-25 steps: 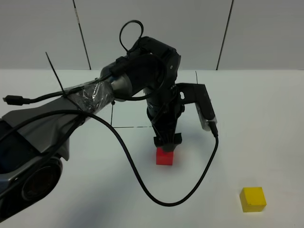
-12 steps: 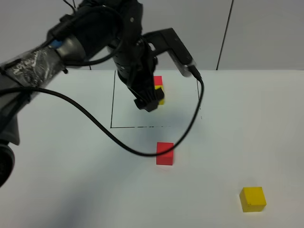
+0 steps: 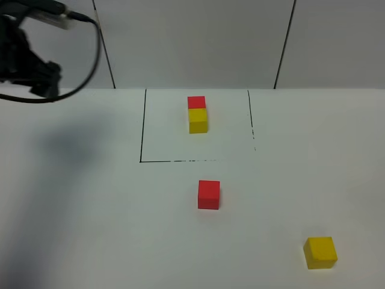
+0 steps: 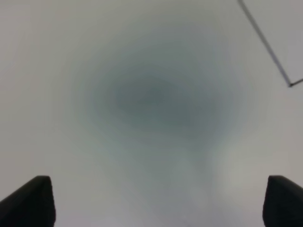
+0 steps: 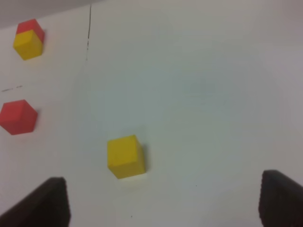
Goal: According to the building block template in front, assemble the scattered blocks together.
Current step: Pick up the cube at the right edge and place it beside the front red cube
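the building block template [image 3: 197,112] is seen inside the black outline [image 3: 142,129] on the desk [image 3: 90,229], toward its far edge. the loose red cube [image 3: 209,194] lies just outside the outline's near edge, and the loose yellow cube [image 3: 320,251] lies well apart from the outline, off past its near right corner.

the left arm's fingers [image 4: 29,202] are spread wide with nothing between them, over bare desk beside one corner of the outline. the right arm's fingers [image 5: 47,203] are also spread and empty, with the yellow cube ahead of them.

several slips can be expected. the yellow cube looks slightly turned against the outline's lines, so a grip taken across its corners could twist it. if it is set down hard against the red cube, the red cube could be shoved away, leaving a gap or a skewed pair. the colour order could also be reversed.

the template's long axis runs from the outline's near edge to its far edge, red at the far end and yellow nearer. single cubes have no long axis.
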`<state>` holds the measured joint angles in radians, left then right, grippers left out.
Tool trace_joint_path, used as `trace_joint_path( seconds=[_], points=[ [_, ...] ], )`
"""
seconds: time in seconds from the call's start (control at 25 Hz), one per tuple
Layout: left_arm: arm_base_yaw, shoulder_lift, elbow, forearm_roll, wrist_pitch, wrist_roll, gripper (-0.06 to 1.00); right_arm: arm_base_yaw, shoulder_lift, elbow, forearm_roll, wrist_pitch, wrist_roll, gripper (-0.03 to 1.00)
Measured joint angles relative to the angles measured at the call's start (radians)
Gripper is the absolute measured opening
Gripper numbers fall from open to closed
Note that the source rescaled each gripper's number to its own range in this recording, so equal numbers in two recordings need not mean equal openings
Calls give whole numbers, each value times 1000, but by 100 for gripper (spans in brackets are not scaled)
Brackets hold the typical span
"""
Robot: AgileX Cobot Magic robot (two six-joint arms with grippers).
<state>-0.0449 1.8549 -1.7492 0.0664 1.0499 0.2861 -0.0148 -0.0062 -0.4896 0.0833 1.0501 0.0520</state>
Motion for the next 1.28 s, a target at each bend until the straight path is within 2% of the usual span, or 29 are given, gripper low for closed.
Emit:
trace_joint_path(
  seconds=[0.12, 0.24, 0.48, 0.64, 1.0, 1.28],
  points=[
    [123, -110, 111, 2, -24, -75, 97, 0, 0, 0, 0, 0, 0, 63],
    [185, -214, 198, 6, -28, -126, 96, 0, 0, 0, 0, 0, 0, 63],
    [189, -439, 311, -15, -40, -155, 95, 0, 0, 0, 0, 0, 1, 63],
    [189, -616, 406, -16, -40, -212, 93, 0, 0, 0, 0, 0, 1, 63],
    [188, -1097, 753, -17, -56, -286, 92, 0, 0, 0, 0, 1, 1, 63],
    [155, -1464, 951, -22, -62, -302, 92, 0, 0, 0, 0, 1, 4, 62]
  ],
)
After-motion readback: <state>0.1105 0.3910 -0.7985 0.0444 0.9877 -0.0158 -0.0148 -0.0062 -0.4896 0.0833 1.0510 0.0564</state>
